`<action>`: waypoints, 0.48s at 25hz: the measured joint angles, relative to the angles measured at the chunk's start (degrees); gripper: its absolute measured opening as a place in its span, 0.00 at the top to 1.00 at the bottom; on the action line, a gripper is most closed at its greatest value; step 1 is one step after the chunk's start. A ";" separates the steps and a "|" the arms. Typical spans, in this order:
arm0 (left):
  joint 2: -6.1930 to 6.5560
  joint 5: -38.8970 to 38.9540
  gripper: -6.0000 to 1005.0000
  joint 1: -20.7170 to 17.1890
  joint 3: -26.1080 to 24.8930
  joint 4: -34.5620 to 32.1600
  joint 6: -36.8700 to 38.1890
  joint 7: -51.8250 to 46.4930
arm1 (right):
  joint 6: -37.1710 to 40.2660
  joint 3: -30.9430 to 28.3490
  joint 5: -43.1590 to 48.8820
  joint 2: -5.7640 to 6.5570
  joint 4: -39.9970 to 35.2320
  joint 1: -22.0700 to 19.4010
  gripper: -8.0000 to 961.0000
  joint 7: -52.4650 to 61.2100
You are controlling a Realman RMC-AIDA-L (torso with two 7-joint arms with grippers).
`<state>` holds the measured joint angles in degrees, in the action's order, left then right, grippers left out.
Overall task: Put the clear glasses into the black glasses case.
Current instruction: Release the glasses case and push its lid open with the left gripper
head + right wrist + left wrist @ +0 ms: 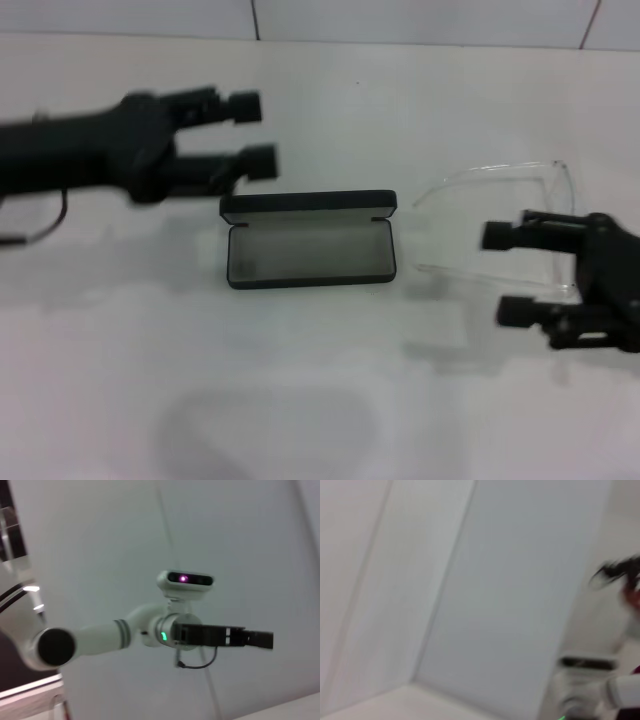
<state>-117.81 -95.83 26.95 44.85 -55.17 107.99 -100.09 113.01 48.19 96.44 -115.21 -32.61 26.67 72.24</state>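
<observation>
At the table's right you find the clear glasses [520,215] just behind the right gripper [508,274], fingers spread, unheld; black glasses case [310,240] lies open; left gripper [252,135] spread beside it.

You see slim rectangular black hard case [310,240]: matt shell, dull grey lining. Clear colourless plastic wraparound glasses [500,225]: glossy, see-through. White desk [300,400]: smooth, faint sheen. Both black hands look matt.

Matte black left pincer [250,135], right pincer [505,275]; white arm [100,637], green light, thin black cable.
</observation>
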 joint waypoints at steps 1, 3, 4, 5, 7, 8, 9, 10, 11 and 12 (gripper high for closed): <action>-0.69 -2.66 0.14 0.00 0.88 -6.08 -2.27 -3.87 | 0.12 -1.22 -0.01 0.12 -0.18 -0.76 0.22 0.00; -1.58 -8.53 0.14 0.01 3.54 -15.43 -5.75 -9.01 | 0.66 -4.02 -0.02 0.52 -0.50 -2.50 0.22 -0.16; -1.75 -11.79 0.14 0.04 5.63 -19.62 -7.57 -10.92 | 1.00 -5.16 -0.02 0.66 -0.55 -3.13 0.22 -0.30; -1.73 -15.03 0.14 0.06 8.08 -23.08 -9.15 -12.63 | 1.52 -6.99 -0.03 0.92 -0.62 -3.95 0.22 -0.50; -1.64 -21.43 0.14 0.56 13.52 -27.75 -11.86 -14.41 | 3.01 -11.24 -0.03 1.53 -0.58 -5.76 0.22 -0.78; -1.66 -24.43 0.14 1.04 15.76 -29.01 -12.87 -14.74 | 3.57 -12.74 -0.03 1.76 -0.48 -6.32 0.22 -0.86; -1.70 -27.57 0.15 1.68 18.34 -29.99 -13.98 -15.02 | 4.50 -14.91 -0.04 2.08 -0.32 -7.12 0.22 -1.00; -1.77 -30.21 0.15 2.36 20.88 -30.51 -15.02 -15.24 | 5.43 -16.91 -0.04 2.33 -0.18 -7.93 0.22 -1.13; -1.79 -32.51 0.15 3.04 23.20 -30.62 -16.29 -15.46 | 6.11 -18.34 -0.05 2.48 -0.12 -8.40 0.22 -1.23; -1.83 -33.91 0.16 3.60 25.19 -30.63 -17.37 -15.62 | 7.15 -20.51 -0.07 2.65 -0.05 -9.27 0.22 -1.35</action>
<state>-119.64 -129.73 30.55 70.04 -85.81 90.62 -115.71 120.16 27.68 96.38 -112.55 -32.66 17.40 70.89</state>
